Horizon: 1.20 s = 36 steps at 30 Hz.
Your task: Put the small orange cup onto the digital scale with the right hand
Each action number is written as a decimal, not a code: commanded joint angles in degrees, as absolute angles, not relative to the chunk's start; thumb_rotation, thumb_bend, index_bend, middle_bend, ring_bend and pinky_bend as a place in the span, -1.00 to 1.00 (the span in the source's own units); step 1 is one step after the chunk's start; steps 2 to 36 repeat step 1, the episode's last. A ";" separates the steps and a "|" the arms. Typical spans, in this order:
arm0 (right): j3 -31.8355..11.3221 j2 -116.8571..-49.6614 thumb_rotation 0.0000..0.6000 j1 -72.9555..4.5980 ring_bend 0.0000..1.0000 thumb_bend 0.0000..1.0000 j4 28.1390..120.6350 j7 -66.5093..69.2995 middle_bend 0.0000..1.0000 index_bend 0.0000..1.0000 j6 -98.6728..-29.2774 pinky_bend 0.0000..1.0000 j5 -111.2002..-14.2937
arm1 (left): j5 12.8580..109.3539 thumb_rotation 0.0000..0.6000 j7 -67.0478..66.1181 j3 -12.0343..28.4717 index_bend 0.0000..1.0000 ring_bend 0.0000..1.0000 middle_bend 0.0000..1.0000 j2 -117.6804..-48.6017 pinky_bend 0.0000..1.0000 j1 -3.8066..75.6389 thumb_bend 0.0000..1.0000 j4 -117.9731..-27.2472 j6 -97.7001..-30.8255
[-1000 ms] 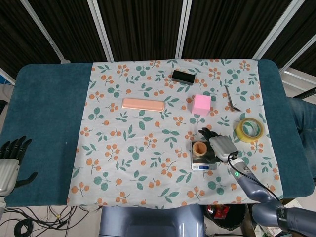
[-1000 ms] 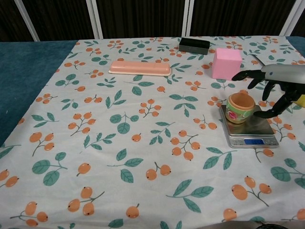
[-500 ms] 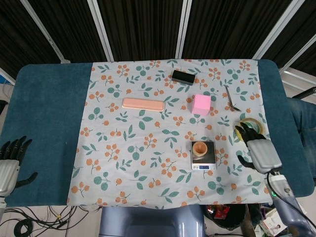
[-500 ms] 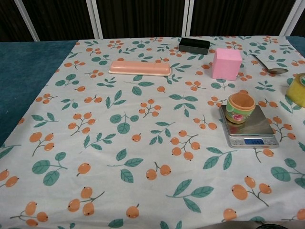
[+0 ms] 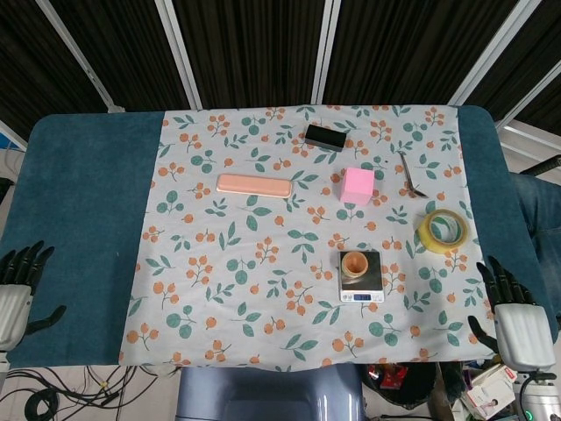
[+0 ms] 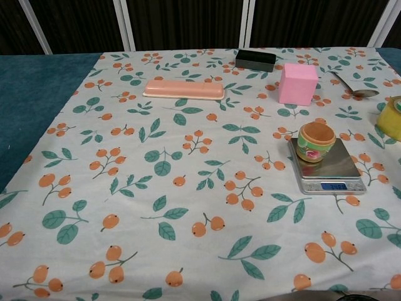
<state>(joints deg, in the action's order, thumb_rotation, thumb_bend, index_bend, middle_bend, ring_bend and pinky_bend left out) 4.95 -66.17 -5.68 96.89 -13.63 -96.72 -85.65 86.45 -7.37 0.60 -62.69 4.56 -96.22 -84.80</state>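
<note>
The small orange cup [image 5: 354, 264] [image 6: 315, 142] stands upright on the left part of the digital scale [image 5: 372, 282] [image 6: 338, 169], whose display is lit. My right hand [image 5: 515, 318] hovers off the table's near right corner, far from the scale, fingers spread and holding nothing. At the near left edge my left hand [image 5: 17, 290] also holds nothing, its fingers apart. Neither hand shows in the chest view.
A pink cube [image 5: 357, 185] [image 6: 296, 83] sits behind the scale. A yellow tape roll [image 5: 442, 230] lies to its right, a spoon [image 5: 409, 174] farther back. A black box [image 5: 323, 137] and a flat peach case [image 5: 254, 186] lie toward the far side.
My right hand let go of the cup, drew back to the right and toward the near edge, and left the chest view. The cup stays on the scale.
</note>
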 commanded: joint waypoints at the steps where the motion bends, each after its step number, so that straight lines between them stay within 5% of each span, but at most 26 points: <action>1: 4.19 -67.95 1.00 -4.60 -0.78 -0.61 94.25 -12.53 -1.00 -0.99 -97.40 -0.48 -86.19 | 86.76 1.00 -7.58 0.44 -1.00 -1.00 -1.00 -62.72 -1.00 4.57 -0.63 -96.11 -84.76; 36: 4.19 -67.95 1.00 -4.60 -0.78 -0.61 94.25 -12.53 -1.00 -0.99 -97.40 -0.48 -86.19 | 86.76 1.00 -7.58 0.44 -1.00 -1.00 -1.00 -62.72 -1.00 4.57 -0.63 -96.11 -84.76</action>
